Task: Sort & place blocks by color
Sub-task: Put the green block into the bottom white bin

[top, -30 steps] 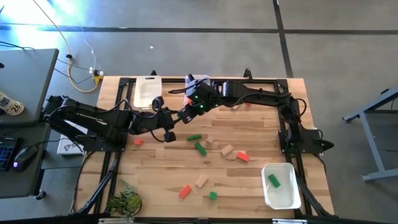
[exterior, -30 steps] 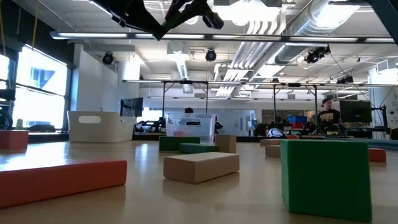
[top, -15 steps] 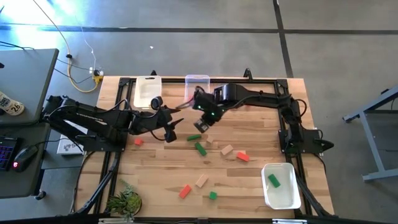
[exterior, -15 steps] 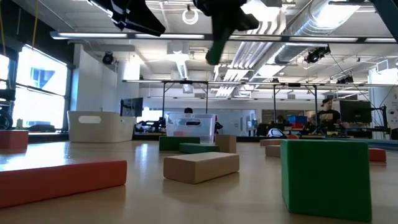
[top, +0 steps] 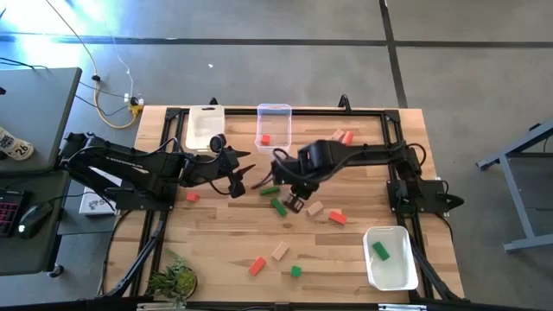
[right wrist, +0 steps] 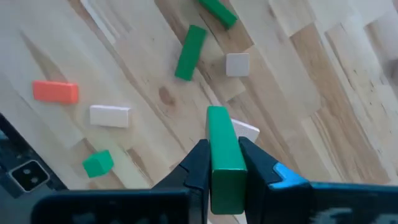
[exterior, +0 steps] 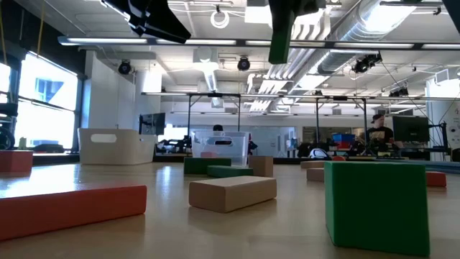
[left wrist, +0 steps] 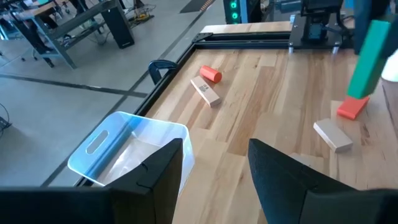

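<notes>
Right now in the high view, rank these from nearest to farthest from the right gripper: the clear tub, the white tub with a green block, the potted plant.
1. The clear tub, at the table's far edge, nearest the right gripper.
2. The white tub, at the near right corner.
3. The potted plant, at the near left corner, slightly farther.

A green bar [right wrist: 224, 158] hangs upright in the air; other green, red and plain wood blocks [top: 278, 206] lie scattered below.
</notes>
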You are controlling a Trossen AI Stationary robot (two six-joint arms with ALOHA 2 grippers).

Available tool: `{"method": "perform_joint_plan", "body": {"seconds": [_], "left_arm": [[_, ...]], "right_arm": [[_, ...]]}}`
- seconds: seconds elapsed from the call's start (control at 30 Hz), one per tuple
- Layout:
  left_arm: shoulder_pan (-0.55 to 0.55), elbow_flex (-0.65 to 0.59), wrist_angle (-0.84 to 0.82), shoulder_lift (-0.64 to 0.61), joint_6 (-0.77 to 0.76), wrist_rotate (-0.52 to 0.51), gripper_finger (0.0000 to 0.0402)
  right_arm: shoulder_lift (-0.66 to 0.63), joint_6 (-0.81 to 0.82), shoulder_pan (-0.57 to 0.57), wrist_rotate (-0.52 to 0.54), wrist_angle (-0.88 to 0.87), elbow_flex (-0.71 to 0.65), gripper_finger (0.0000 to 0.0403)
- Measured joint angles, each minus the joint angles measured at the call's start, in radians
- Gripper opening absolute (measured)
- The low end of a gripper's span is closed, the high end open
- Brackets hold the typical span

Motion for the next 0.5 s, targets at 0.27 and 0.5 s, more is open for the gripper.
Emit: {"method": "perform_joint_plan", "body": {"seconds": [0.27,0.5], "left_arm": [[0.000,0.000,-0.008,0.000,-0.112,0.000,0.0168],[0.000,0.000,-0.024,0.000,-0.205,0.001,0.0168]], "right_arm": [[-0.004,-0.055,0.059,0.053,0.000,0.000,0.0035],[-0.087,-0.063,0.088,0.056,0.003,-0.113,0.0035]]}}
